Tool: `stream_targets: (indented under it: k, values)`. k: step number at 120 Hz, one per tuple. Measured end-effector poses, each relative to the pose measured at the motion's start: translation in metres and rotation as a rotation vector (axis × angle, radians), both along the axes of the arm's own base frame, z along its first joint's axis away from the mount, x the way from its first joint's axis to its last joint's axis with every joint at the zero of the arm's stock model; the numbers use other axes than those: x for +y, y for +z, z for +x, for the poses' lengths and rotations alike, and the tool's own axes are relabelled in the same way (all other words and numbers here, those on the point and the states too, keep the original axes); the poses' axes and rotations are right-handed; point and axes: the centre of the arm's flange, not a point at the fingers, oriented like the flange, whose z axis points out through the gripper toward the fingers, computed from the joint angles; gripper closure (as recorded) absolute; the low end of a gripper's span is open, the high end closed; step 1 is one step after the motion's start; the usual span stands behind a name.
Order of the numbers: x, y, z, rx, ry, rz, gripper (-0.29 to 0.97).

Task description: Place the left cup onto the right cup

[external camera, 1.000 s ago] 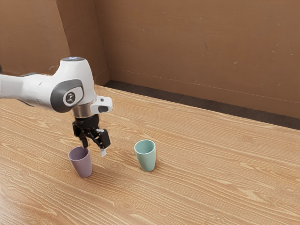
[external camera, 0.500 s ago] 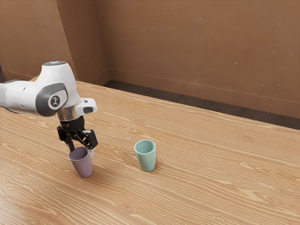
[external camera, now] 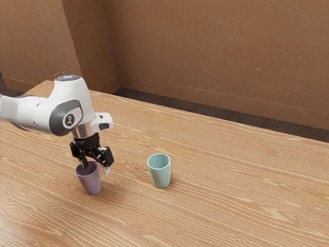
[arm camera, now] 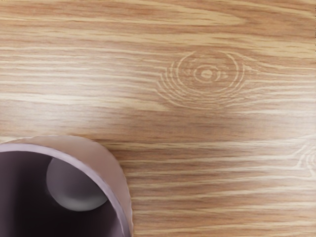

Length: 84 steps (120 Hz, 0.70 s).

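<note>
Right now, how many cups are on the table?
2: the purple cup beneath the end effector, and the teal cup standing apart toward the exterior view's right. None seems hidden.

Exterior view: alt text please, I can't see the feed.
The open gripper sits at the rim of the purple cup on a wooden table. A teal cup stands apart, toward the exterior view's right.

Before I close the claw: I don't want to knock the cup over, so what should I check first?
1. The purple cup stands upright: ok.
2. The claw is open: ok.
3. The claw straddles the purple cup's wall, one finger in, one out: looks ok.
4. The claw is low enough for a firm grip: cannot tell.
5. The teal cup is upright, mouth up, apart from the purple cup: ok.
</note>
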Motion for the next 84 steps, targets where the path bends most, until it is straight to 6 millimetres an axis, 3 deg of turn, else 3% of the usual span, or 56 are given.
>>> stream_targets:
  k: [45, 84]
  values:
    - [-0.004, -0.022, 0.004, 0.012, 0.001, 0.011, 0.03]
    - [0.012, -0.027, 0.002, 0.021, 0.036, 0.012, 0.06]
